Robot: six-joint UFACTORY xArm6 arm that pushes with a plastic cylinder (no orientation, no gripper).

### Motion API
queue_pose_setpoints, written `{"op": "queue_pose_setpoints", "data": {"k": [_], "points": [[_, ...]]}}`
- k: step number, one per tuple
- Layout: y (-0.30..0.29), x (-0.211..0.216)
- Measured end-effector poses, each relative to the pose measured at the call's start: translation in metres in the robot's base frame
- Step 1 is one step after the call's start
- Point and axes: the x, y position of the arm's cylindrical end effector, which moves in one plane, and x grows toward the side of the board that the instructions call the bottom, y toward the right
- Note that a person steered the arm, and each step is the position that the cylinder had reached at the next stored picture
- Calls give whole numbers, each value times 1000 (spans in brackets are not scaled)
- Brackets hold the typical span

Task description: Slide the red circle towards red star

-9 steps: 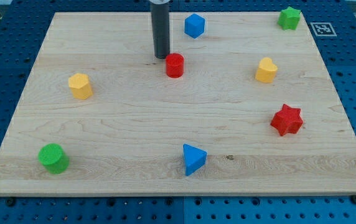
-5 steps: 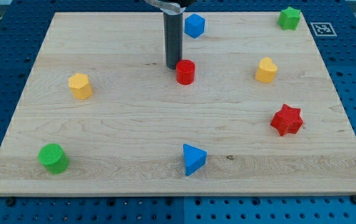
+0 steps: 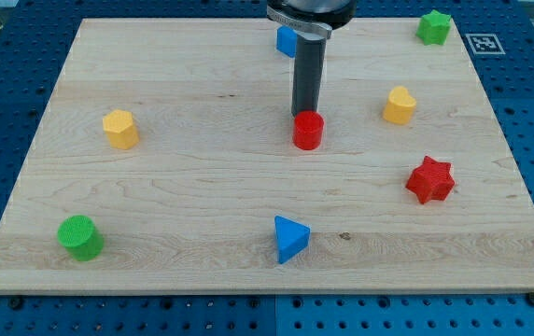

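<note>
Bright, even overhead light; sharp focus, soft short shadows.

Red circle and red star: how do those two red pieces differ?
The red circle is a round, smooth-sided cylinder; the red star has pointed arms. The red circle sits near the board's middle, while the red star lies toward the view's right edge. My tip is right behind the red circle, far from the red star. Both are red and rest flat.

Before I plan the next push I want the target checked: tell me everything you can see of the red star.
The red star is a small chunky block, matte, plastic-looking, with blunt points. It lies flat on the wooden board near the view's right edge, below the yellow block. Nothing touches it; the red circle and my tip are well to its left.
</note>
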Motion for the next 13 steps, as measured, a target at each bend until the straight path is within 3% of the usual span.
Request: {"op": "queue_pose_setpoints", "data": {"k": [3, 4, 12, 13], "points": [[-39, 22], [-14, 37], [8, 46], [30, 46]]}}
